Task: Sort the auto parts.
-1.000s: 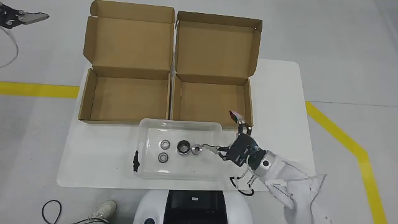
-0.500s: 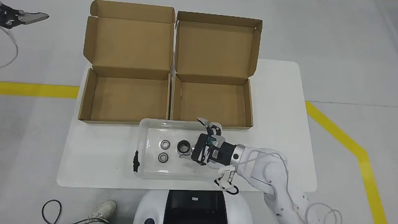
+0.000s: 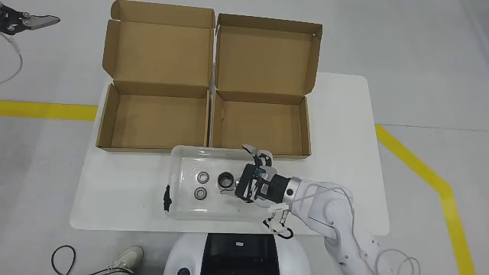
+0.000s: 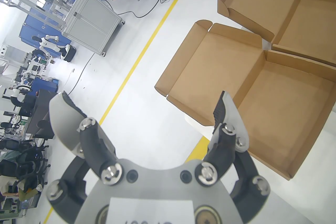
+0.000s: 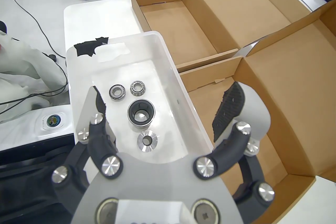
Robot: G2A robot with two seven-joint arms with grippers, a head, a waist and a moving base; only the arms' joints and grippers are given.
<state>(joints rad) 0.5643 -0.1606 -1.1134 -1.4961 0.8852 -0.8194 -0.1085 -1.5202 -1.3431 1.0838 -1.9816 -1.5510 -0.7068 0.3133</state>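
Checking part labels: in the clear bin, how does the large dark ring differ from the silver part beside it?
The large dark ring is wider than the silver part. The ring is dark with a wide bore; the silver part is bright metal with a small hole. The silver part lies nearer the right gripper than the ring. Both are round and lie hole-up in the clear bin, ungripped.

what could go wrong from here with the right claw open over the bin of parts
1. The open right claw seems to straddle the wall of the bin; lowered straight down, one finger might hit the rim and shove the bin.
2. The silver cone lies close beside the black ring, so a wide grab may knock or catch both.
3. The cone's sloped sides might slip out of the claw on the way to a box.
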